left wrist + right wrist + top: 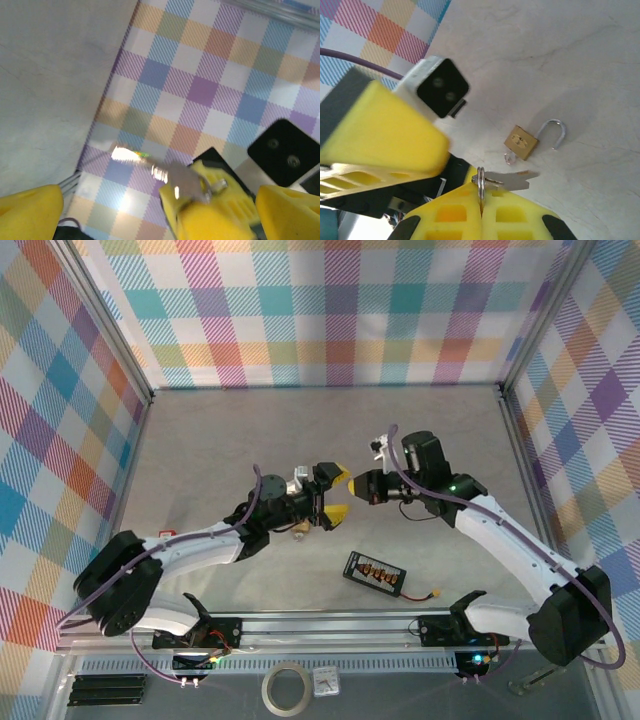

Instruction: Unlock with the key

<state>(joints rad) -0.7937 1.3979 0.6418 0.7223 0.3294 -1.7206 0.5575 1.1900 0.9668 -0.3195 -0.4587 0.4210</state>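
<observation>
Gripping the key (pixel 512 180) at its ring end, the right end effector (pixel 481 191) is fully closed, its two yellow fingers pressed together and the blade sticking out sideways. It is raised off the worktop (pixel 580 55), near the padlock (pixel 522 141) but not touching it. The padlock lies flat, free of both arms, and its shackle (pixel 556 134) appears swung out with one leg clear of the brass body. From that I judge the lock is already sprung, with the key out of the keyway. The left end effector (pixel 338 495) hangs above the padlock too, spread wide and holding nothing. It faces the right one so closely that, in its own wrist view, the key sits within the span of its fingers. The step in hand could therefore be a pass of the key between arms or the end of the job; I cannot tell which. If the shackle really is free, the next move calls for little. If a pass is intended, the left fingers should close on the key, then the right end effector should open to pass it over. Should the shackle prove caught, the padlock needs pinning by the empty left end effector before the blade is lined up with the keyway again.
</observation>
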